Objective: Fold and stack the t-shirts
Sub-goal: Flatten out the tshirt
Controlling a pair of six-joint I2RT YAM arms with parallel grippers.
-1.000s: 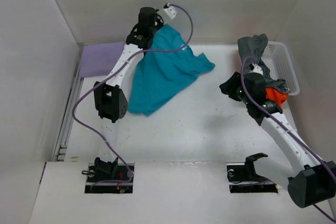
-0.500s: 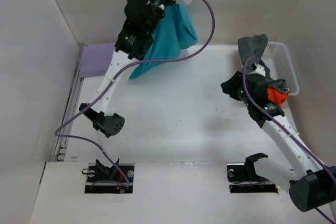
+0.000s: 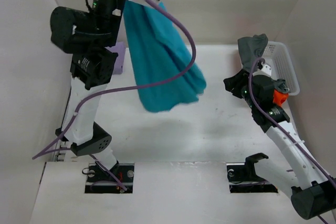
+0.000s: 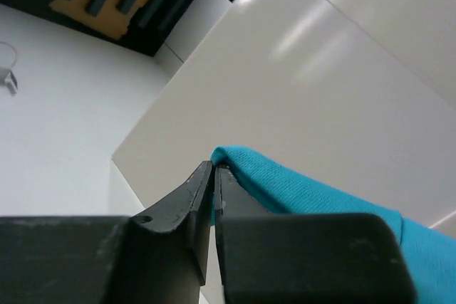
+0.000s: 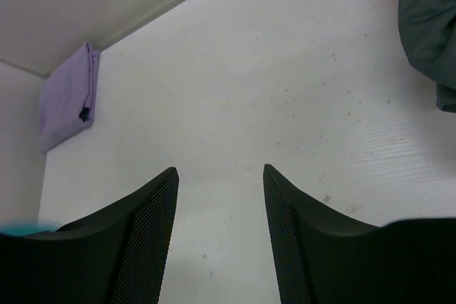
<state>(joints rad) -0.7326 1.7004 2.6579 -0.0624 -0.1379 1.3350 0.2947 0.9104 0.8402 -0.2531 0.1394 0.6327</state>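
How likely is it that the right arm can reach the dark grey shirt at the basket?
Probably yes: the right gripper is open and empty, and the dark grey t-shirt sits close beside it at the white basket, with nothing between them.

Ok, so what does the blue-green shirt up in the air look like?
The teal t-shirt is plain soft cloth, unfolded and wrinkly. It hangs long and droopy high above the table, its bunched bottom end seemingly clear of the tabletop. The shut jaws of the left arm pinch one edge at the top. A purple cable crosses in front of it.
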